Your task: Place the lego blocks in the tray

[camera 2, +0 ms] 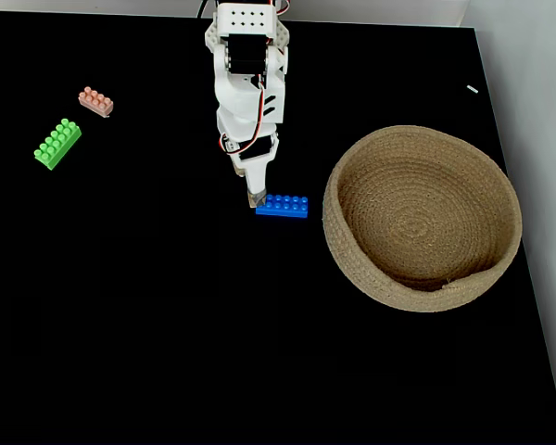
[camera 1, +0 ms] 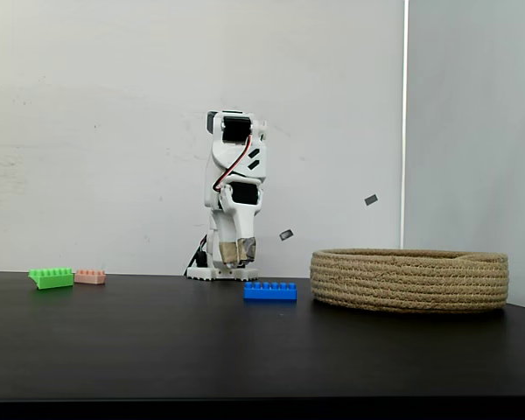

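Lying flat, blue brick (camera 2: pixel 282 206) running long axis left-right, just beside tray (camera 2: pixel 352 260) rim; gripper (camera 2: pixel 256 197) hovering at its left end, finger state unclear; open table (camera 2: pixel 167 324) in front.

No readable text, label, brand or number appears anywhere.

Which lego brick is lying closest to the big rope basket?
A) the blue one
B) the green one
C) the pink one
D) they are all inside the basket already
A: in both fixed views the blue brick lies on the table just beside the basket, while the green brick and the pink brick sit far off on the other side of the arm.
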You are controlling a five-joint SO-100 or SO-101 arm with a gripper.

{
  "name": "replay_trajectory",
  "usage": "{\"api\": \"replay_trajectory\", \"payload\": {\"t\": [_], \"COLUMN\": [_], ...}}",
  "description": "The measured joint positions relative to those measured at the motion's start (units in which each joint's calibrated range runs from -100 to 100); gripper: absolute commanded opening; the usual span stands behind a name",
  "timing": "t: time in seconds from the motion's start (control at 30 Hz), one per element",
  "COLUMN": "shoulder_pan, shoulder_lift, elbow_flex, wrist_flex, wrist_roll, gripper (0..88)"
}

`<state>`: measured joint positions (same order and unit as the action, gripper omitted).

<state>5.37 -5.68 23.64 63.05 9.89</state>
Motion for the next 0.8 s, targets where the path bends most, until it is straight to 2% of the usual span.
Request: {"api": "replay_trajectory", "payload": {"t": [0.3, 0.8], "shoulder_pan": [-3.0, -4.2], "shoulder_lift": [3.6, 10.1], "elbow_flex": [-4.2, -7.4], "wrist_flex": [2.4, 2.4], "wrist_roll": [-4.2, -7.7], "gripper": [26.5, 24.8]}}
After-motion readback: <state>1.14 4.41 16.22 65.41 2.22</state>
